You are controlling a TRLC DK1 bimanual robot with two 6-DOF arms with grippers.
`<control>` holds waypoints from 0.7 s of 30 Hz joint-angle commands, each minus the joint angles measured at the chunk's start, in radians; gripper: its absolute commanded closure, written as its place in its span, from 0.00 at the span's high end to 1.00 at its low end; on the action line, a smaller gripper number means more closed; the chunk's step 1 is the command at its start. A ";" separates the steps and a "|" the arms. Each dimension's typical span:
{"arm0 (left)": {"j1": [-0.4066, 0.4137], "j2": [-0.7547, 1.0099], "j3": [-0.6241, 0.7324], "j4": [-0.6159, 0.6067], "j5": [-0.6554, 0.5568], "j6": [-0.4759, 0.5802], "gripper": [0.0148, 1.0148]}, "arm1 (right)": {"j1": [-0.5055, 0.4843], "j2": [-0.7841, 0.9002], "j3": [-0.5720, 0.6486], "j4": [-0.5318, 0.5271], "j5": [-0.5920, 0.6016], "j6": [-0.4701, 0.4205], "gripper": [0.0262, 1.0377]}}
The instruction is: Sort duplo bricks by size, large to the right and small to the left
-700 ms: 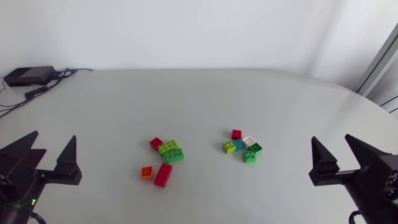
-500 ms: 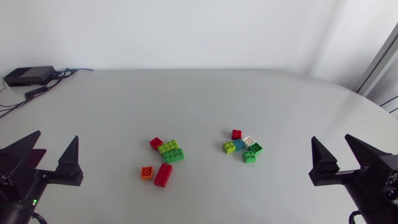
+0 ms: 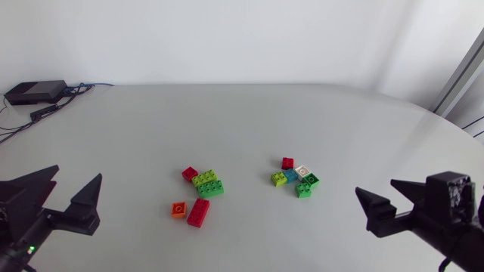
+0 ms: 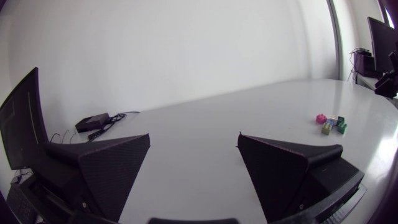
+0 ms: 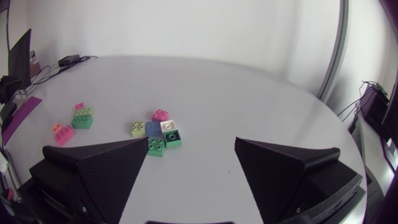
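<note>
jaws wide; long red brick near-to-far

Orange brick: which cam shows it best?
Head view: the orange brick lies in plain sight from above, next to the long red brick. Right wrist view shows it small and distant. Left wrist view does not show it.

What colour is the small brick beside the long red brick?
The small brick is orange; the head view shows it best.

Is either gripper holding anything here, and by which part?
Nothing is held. The left gripper and right gripper are both open, with nothing between their fingers; the duplo bricks lie on the table, apart from both.
</note>
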 commanded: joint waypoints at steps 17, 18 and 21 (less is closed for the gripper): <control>-0.016 0.992 0.789 -0.639 -0.077 -0.026 0.97 | 0.050 0.964 0.692 -0.391 -0.006 0.003 0.96; -0.012 1.037 0.802 -0.659 -0.077 -0.004 0.97 | 0.054 0.984 0.695 -0.363 0.037 0.002 0.96; 0.008 1.081 0.791 -0.647 -0.077 0.024 0.97 | 0.043 1.080 0.735 -0.332 0.078 -0.023 0.96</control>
